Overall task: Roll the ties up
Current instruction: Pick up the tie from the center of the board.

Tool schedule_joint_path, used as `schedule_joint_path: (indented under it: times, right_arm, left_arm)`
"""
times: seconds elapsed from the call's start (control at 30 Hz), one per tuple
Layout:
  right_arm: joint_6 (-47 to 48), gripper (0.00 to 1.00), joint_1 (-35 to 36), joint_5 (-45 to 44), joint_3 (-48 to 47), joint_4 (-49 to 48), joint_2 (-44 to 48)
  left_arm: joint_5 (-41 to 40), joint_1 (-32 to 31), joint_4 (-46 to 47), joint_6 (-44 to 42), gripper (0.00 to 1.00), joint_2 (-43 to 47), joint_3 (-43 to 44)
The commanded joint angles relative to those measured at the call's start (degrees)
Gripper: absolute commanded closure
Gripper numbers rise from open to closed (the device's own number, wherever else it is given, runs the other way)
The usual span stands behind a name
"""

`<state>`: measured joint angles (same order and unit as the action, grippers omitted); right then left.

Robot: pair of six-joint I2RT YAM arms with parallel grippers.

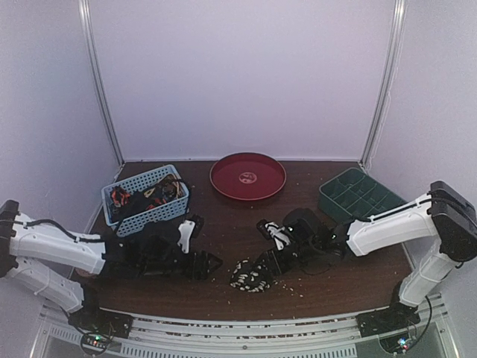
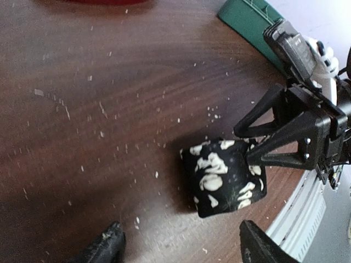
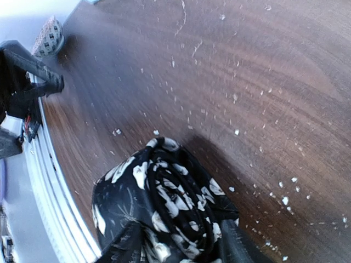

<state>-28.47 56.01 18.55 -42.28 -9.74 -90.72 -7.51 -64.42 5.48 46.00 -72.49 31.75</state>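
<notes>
One tie is rolled up, more ties sit in a basket

The rolled tie [image 1: 250,276] [image 2: 225,178] [image 3: 164,213] is black with white blotchy marks. It is wound into a short, fat bundle, and the layers curl round each other at one end. It sits on the dark wood desk [image 1: 223,224], near the front edge, about in the middle. The other ties [image 1: 145,195] are dark with bits of orange and red. They lie in a jumble, not rolled, inside the blue basket [image 1: 149,218] at the back left.
</notes>
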Motion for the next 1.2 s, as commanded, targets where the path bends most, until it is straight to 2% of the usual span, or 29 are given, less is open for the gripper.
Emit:
schedule_joint_path:
  times: [0.0, 0.1, 0.2, 0.27, 0.33, 0.4, 0.5, 0.7, 0.87, 1.17]
  right_arm:
    - [0.02, 0.56, -0.31, 2.04, 0.70, -0.14, -1.02]
    - [-0.58, 0.59, -0.32, 1.96, 2.15, -1.66, -0.75]
    - [-0.32, 0.59, -0.31, 2.24, 2.67, -2.92, -0.65]
    - [-0.96, 0.57, -0.32, 0.71, 2.15, -2.31, -0.08]
    - [-3.89, 0.56, -0.39, -1.41, 0.06, 1.05, 1.07]
    - [-8.59, 0.50, -0.22, -3.37, -0.85, 2.83, 3.60]
    - [-16.85, 0.45, 0.86, -9.67, 2.23, 2.87, 9.71]
    - [-27.81, 0.47, 3.38, -14.39, 10.97, -2.70, 17.07]
    - [-30.91, 0.52, 5.33, -14.94, 12.09, -4.30, 16.12]
    - [-34.14, 0.58, 7.54, -14.20, 13.92, -12.11, 10.14]
  left_arm:
    - [-8.04, -4.50, 14.52, 17.07, 0.24, 0.75, -5.69]
    - [-6.67, -4.50, 18.47, 15.56, 0.12, -3.55, -5.19]
    - [0.01, -1.78, 24.78, 12.79, 0.09, -7.91, -4.88]
    - [4.02, 0.08, 26.67, 11.37, 0.09, -9.62, -4.15]
    - [7.87, 2.20, 25.49, 9.29, 0.11, -10.54, -2.38]
    - [11.11, 4.28, 22.71, 7.82, 0.14, -11.02, -0.67]
    - [16.98, 7.32, 20.69, 5.08, 0.17, -11.58, 0.72]
    - [24.56, 11.84, 19.47, 2.03, 0.19, -13.05, 1.58]
    - [30.50, 11.95, 20.09, 1.63, 0.20, -19.56, 4.25]
    - [37.24, 11.87, 29.14, 7.58, 0.22, -29.48, 5.32]
